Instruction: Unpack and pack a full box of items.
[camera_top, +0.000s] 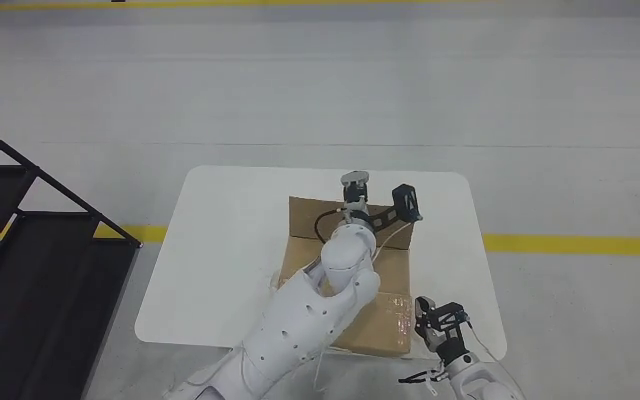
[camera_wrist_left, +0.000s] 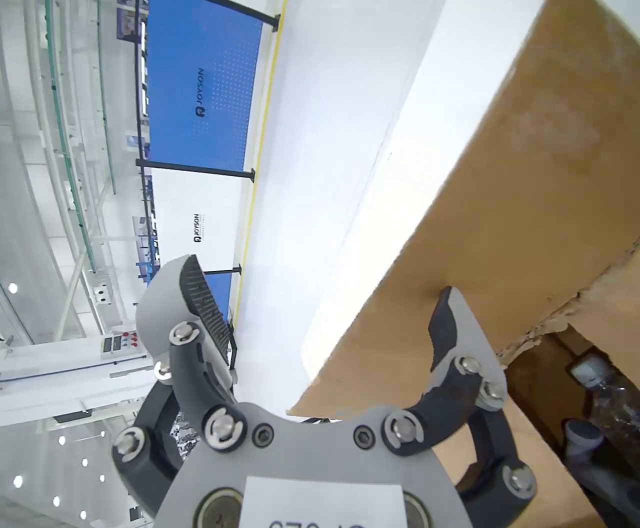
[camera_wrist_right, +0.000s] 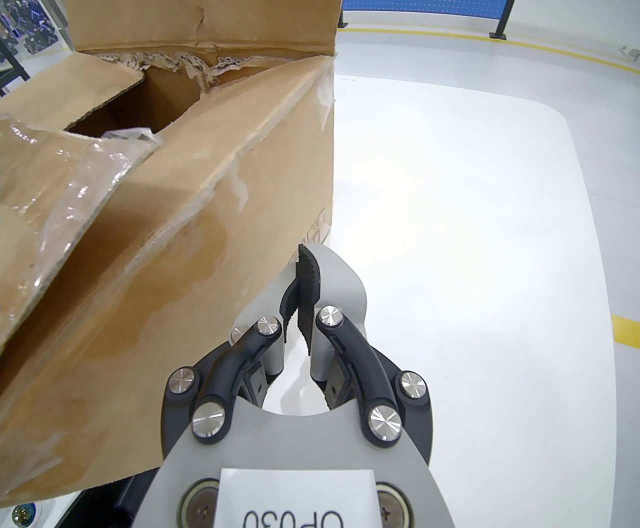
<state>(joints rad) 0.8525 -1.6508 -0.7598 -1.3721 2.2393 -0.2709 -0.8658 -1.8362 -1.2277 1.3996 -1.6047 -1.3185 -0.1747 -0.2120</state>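
Observation:
A brown cardboard box (camera_top: 300, 225) stands open on the white table (camera_top: 230, 250). My left gripper (camera_top: 380, 195) is over the box's far side and is open. In the left wrist view, one fingertip (camera_wrist_left: 447, 300) touches a raised flap (camera_wrist_left: 525, 175) and the other hangs in the air. Below the flap, inside the box, lie clear bottles (camera_wrist_left: 590, 375) and grey pieces (camera_wrist_left: 580, 435). My right gripper (camera_top: 440, 320) is shut on nothing, low beside the box's near right corner. Its closed pads (camera_wrist_right: 302, 285) are close to the box wall (camera_wrist_right: 175, 225).
Crumpled clear tape (camera_wrist_right: 75, 165) clings to a near flap. Bare table (camera_wrist_right: 450, 200) stretches to the right of the box. A black rack (camera_top: 50, 270) stands on the floor at the left, and a yellow floor line (camera_top: 560, 243) runs behind the table.

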